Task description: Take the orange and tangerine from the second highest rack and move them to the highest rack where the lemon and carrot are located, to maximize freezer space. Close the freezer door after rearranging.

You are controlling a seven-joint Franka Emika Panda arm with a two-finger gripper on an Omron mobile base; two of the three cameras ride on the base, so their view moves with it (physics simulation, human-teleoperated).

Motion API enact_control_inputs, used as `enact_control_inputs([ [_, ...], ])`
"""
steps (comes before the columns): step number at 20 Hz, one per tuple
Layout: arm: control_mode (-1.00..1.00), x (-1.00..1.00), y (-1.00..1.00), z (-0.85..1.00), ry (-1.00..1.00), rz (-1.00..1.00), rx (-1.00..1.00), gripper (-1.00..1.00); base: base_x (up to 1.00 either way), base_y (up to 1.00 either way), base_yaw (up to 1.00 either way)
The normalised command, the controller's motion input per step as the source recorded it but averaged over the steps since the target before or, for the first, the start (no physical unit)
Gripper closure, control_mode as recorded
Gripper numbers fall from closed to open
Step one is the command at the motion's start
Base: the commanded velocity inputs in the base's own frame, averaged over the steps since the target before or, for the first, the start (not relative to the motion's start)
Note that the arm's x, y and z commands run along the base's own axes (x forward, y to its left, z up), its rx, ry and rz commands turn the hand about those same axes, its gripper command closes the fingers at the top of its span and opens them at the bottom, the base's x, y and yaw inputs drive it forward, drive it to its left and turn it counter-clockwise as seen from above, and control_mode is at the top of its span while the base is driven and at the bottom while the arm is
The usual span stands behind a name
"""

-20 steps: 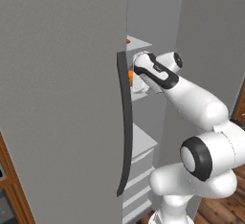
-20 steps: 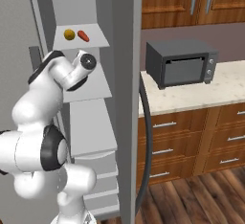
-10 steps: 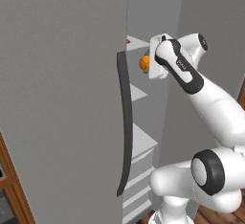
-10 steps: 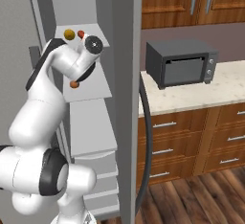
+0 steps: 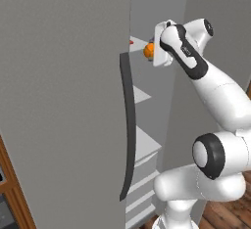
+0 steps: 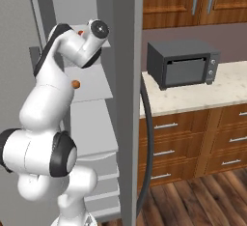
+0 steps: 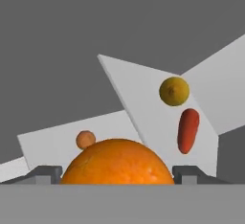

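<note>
My gripper (image 7: 117, 173) is shut on the orange (image 7: 117, 163), which bulges large between the two fingertips (image 7: 45, 173). In the left base view the orange (image 5: 148, 51) hangs in front of the freezer's racks, level with the highest rack (image 5: 136, 41). On that highest rack (image 7: 139, 98) lie the yellow lemon (image 7: 174, 91) and the red carrot (image 7: 187, 130). The small tangerine (image 7: 85, 139) sits on the second highest rack (image 7: 52, 144); the right base view shows the tangerine (image 6: 75, 84) beside my arm. The freezer door (image 5: 63, 101) stands open at the left, with a dark handle (image 5: 128, 125).
Lower shelves and drawers (image 5: 144, 145) fill the freezer below my arm. A grey door panel (image 6: 128, 99) with a curved handle stands right of the arm. Beyond it, a dark microwave (image 6: 181, 64) sits on a counter over wooden drawers (image 6: 193, 138).
The arm has risen and stretched upward, carrying the orange from the second highest rack's level up to the highest rack's level. The tangerine has stayed in place.
</note>
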Motion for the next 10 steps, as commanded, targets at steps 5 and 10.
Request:
enact_control_inputs([
  [5, -1.00, 0.63, 0.03, 0.01, 0.00, 0.01, 0.03, 1.00, 0.00, 0.00, 0.00],
  [10, -1.00, 0.71, 0.14, 0.00, 0.00, 0.02, 0.10, 1.00, 0.00, 0.00, 0.00],
])
